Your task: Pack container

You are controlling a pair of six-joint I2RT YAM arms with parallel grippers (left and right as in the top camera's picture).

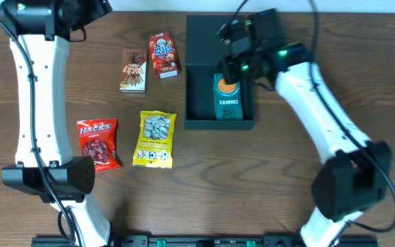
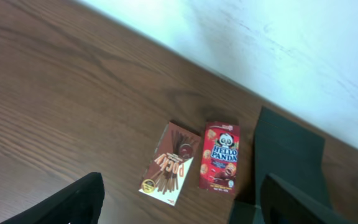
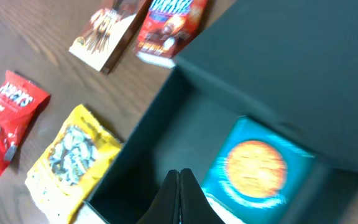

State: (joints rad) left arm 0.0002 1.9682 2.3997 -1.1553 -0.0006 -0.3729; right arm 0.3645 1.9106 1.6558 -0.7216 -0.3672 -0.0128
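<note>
Packing, early stage. One teal carton [image 1: 228, 99] lies inside the container [image 1: 199, 89], against its right wall. It appears to lie flat, though my right wrist view is blurred. Four items wait to the container's left: yellow bag and Hello Panda box [image 1: 164, 55] nearest, Pocky box and red Hacks bag [image 1: 99, 143] farther off. My right gripper [image 3: 179, 177] hangs over the container's interior, pointing down, clenched on nothing. My left gripper [image 2: 179, 214] hovers well left of the container, fingers spread and empty.
</note>
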